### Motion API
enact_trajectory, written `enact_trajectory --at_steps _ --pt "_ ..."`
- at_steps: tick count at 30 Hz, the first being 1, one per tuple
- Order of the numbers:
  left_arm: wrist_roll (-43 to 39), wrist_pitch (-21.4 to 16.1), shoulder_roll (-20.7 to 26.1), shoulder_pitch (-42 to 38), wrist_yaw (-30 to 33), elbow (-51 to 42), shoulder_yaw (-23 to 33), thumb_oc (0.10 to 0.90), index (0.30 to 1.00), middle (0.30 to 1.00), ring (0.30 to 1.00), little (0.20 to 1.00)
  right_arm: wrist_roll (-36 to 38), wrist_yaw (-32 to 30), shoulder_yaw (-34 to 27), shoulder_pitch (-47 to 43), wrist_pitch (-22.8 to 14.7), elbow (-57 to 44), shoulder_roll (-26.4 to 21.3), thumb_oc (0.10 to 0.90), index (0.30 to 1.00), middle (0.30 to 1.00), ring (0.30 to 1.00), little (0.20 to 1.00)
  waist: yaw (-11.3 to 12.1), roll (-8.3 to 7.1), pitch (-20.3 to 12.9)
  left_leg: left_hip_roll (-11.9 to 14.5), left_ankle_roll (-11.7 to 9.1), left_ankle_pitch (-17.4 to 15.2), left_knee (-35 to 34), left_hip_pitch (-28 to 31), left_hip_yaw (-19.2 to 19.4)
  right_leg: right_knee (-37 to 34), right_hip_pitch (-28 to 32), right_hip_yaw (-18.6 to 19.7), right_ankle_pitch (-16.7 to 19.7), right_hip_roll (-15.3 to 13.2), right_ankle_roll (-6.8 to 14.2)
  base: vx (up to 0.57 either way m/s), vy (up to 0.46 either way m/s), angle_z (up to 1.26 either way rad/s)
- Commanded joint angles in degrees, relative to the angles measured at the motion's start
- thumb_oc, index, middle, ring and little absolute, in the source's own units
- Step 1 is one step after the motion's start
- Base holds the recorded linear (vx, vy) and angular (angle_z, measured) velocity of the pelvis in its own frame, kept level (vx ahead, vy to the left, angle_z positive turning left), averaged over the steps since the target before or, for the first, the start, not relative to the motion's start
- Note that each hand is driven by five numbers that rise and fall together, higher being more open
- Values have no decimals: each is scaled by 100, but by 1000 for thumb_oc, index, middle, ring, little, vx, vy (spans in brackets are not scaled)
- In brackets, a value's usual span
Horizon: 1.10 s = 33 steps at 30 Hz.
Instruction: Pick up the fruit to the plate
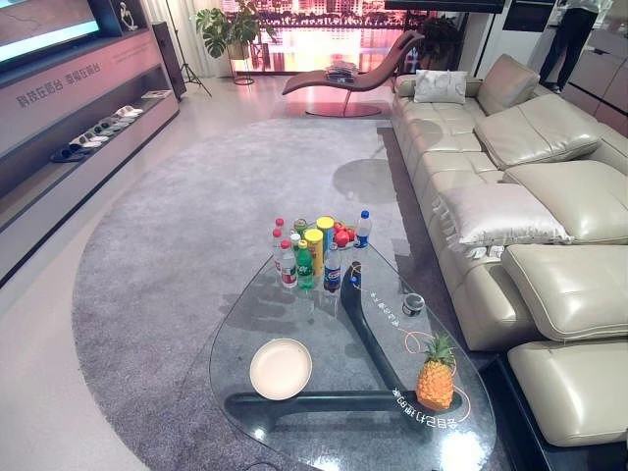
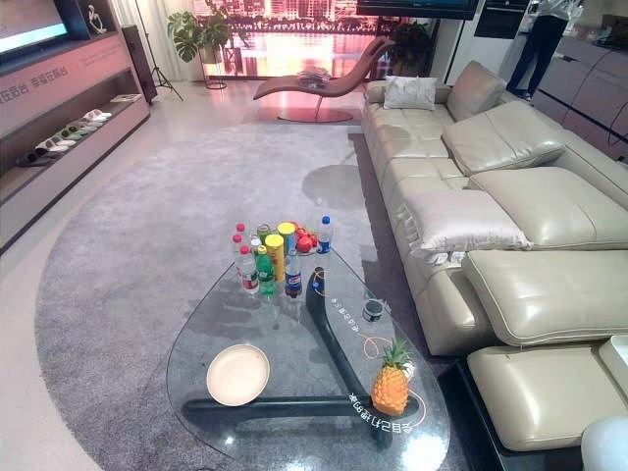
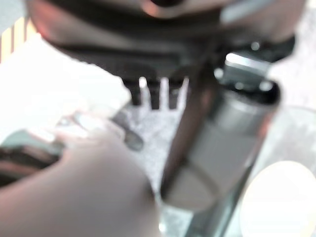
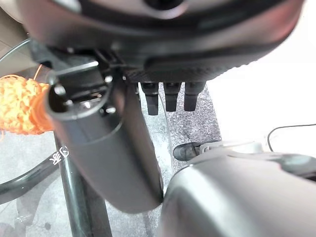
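Judging from the head views, I'd say nothing of the task is done yet: the pineapple (image 1: 436, 374) stands upright near the right-hand end of the glass coffee table (image 1: 324, 432), and the cream plate (image 1: 281, 368) lies bare toward the left, well apart from the fruit. At the far end of the table I see a cluster of bottles and cans (image 1: 310, 251) with some small red fruit (image 1: 342, 235) among them, untouched too. A small dark round object (image 1: 413, 303) sits on the glass between that cluster and the pineapple. So all of it is left, as I read it: reach, grasp, carry across, set down on the plate. On my right hand (image 4: 113, 163), seen from its own wrist camera, the thumb is the big dark shape up close and the fingers (image 4: 168, 96) show as short stubs pointing away, seemingly straight and open, holding nothing; the pineapple's orange skin shows past the thumb at the view's edge, close but apart from it. My left hand (image 3: 217, 143) reads much the same, fingers (image 3: 155, 94) extended and holding nothing, with the pale plate showing in that view's corner. A beige sofa (image 1: 530, 196) runs along the table's right, and a person (image 1: 574, 39) stands far off.
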Motion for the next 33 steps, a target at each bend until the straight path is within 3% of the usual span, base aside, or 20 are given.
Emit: enact_trajectory --at_steps 1,23,33 --pt "185 -32 -87 -423 -102 399 -137 800 900 900 900 900 -228 -31 143 -123 98 384 33 800 900 900 900 900 41 -64 49 8 -30 -228 24 77 349 22 -91 -74 186 -279 284 0 0 0" --pt "166 -215 -92 -399 -184 486 -18 800 900 900 900 900 -307 46 42 -110 54 514 -5 800 900 900 900 900 45 -62 63 4 -28 -243 24 77 357 16 -92 -94 193 -290 292 0 0 0" --pt "164 -229 -93 -324 -140 477 -16 800 900 900 900 900 -313 -510 -16 -85 -262 459 -46 800 900 900 900 900 33 -83 191 -3 -12 -244 74 32 344 37 -154 4 226 -267 293 1 0 0"
